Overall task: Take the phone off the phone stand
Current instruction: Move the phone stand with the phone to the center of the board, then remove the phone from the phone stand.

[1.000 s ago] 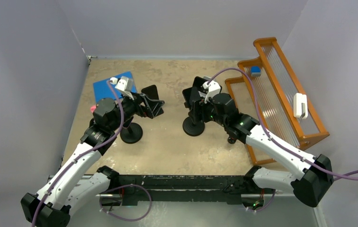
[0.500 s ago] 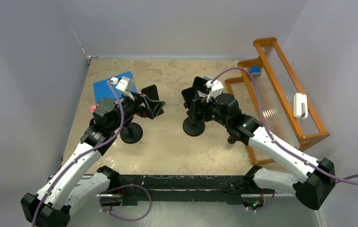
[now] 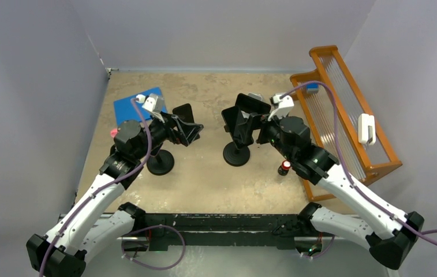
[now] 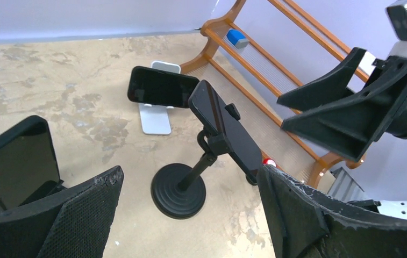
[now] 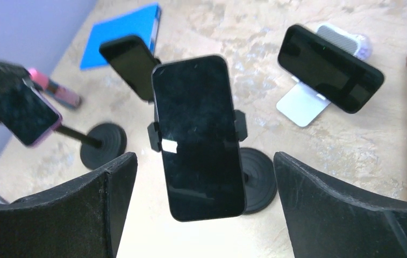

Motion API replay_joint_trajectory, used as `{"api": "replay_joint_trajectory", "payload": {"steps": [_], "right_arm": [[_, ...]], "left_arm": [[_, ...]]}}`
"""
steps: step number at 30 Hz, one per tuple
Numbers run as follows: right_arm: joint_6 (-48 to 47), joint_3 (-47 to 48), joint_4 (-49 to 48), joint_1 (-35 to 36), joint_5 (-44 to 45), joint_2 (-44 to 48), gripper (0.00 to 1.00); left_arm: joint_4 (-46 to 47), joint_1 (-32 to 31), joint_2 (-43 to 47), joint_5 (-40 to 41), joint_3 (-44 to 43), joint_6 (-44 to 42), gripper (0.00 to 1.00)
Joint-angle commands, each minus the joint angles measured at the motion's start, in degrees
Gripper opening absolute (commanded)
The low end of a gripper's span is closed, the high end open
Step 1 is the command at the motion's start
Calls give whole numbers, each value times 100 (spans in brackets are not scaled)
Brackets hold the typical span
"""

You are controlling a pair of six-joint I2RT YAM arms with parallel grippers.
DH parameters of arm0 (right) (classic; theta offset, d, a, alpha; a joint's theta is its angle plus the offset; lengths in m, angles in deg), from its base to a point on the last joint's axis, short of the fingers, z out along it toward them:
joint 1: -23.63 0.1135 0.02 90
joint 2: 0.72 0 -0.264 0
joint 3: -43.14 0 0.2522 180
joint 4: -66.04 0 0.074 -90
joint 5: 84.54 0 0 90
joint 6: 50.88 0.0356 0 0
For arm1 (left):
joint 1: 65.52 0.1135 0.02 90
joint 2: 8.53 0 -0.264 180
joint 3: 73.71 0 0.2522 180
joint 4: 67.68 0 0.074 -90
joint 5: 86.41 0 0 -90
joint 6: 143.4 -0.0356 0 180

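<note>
A black phone (image 5: 198, 137) sits clamped upright in a black phone stand with a round base (image 5: 257, 180); the top view shows the phone (image 3: 231, 122) over the base (image 3: 236, 154). My right gripper (image 5: 205, 158) is open, its fingers wide on either side of the phone's lower end and not touching it; in the top view the gripper (image 3: 249, 128) is just right of the phone. My left gripper (image 4: 190, 172) is open and empty, facing the same stand (image 4: 178, 191) from the left; in the top view it (image 3: 188, 131) hovers left of centre.
A second phone (image 5: 330, 67) leans on a white stand behind. A black phone (image 4: 18, 161) is by my left finger. A pink-cased phone (image 5: 23, 115) sits on another round-based stand (image 3: 160, 163). A blue book (image 3: 138, 104), an orange rack (image 3: 343, 115) and a small red-topped object (image 3: 286, 165) are around.
My right arm has risen and opened its gripper wider by the clamped phone, which stays in its stand. The left arm has barely moved.
</note>
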Motion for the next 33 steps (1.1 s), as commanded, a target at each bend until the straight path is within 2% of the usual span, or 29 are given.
{"api": "replay_joint_trajectory", "payload": {"steps": [1, 7, 14, 19, 25, 33], "right_arm": [[807, -295, -673, 22, 1130, 659, 97], [555, -760, -1246, 17, 807, 1327, 99], [15, -971, -1242, 17, -156, 1288, 99], [20, -748, -999, 18, -418, 818, 99], [-104, -701, -954, 20, -501, 515, 99], [-274, -610, -1119, 22, -434, 3, 99]], "left_arm": [[746, -20, -110, -336, 109, 582, 93], [1240, -20, -528, -515, -3, 1437, 100], [1309, -20, -1700, -1870, -650, 1588, 100], [2043, -20, -2145, -2244, -445, 1970, 93], [1816, -20, -2739, -2440, -771, 2150, 86], [1863, -20, -3067, -2705, -906, 2191, 75]]}}
